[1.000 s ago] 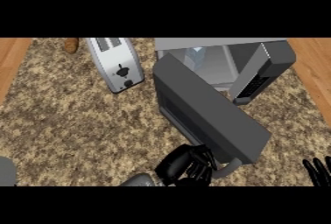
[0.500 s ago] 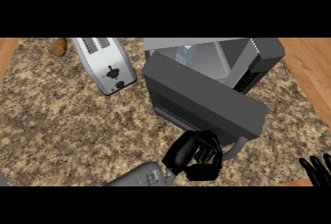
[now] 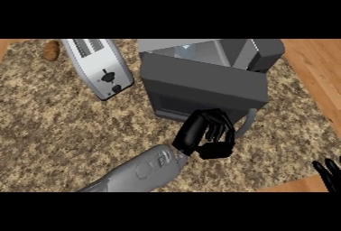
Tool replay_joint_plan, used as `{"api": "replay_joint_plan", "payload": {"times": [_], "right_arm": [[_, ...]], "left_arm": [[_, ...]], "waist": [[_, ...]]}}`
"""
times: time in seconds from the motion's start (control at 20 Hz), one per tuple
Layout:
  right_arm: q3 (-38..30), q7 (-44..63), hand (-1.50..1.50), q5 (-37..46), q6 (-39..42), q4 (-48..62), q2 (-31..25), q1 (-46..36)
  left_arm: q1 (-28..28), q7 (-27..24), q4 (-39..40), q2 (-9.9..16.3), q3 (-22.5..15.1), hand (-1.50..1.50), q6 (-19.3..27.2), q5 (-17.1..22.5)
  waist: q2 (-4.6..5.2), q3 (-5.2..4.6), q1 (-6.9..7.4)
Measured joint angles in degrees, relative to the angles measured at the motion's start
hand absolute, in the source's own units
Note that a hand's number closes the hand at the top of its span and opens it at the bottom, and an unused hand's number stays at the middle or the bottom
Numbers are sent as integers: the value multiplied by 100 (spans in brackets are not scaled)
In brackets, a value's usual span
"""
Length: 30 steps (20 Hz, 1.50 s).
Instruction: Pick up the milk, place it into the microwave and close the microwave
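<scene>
Left hand (image 3: 208,134) presses against the lower edge of the microwave door (image 3: 203,88), its fingers only loosely bent and gripping nothing, the grey forearm running down toward the view's lower left. The door stands partly swung in front of the microwave (image 3: 226,58), covering most of the opening. Above the door's top edge a strip of the pale interior shows, and inside it sits a light, bluish shape that may be the milk (image 3: 188,49); it is too hidden to be sure. That shape lies well beyond the left hand, on the far side of the door. Left of the microwave a silver toaster (image 3: 99,66) lies on the granite table (image 3: 60,131), with a small brown item (image 3: 51,50) past it. Right hand (image 3: 329,173) rests at the lower right edge, fingers straight and up.
</scene>
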Motion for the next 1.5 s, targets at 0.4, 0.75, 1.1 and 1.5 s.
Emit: {"api": "replay_joint_plan", "payload": {"times": [0.4, 0.75, 1.1, 1.5], "right_arm": [[-71, 316, -150, -213, -142, -179, -107, -156], [-159, 466, -150, -391, -191, -273, -187, -262], [-221, 570, -150, -572, -205, -340, -247, -377], [-228, 652, -150, -760, -104, -422, -354, -497]], "left_arm": [[-606, -218, 564, -26, 259, 150, -23, 715], [-967, -465, 1032, -26, 534, 150, -166, 1305], [-1036, -706, 1164, -26, 689, 150, -303, 1822], [-993, -1068, 1165, -28, 696, 150, -114, 2143]], "waist": [[92, 6, -133], [149, 10, -261], [148, 16, -333], [161, 24, -416]]}}
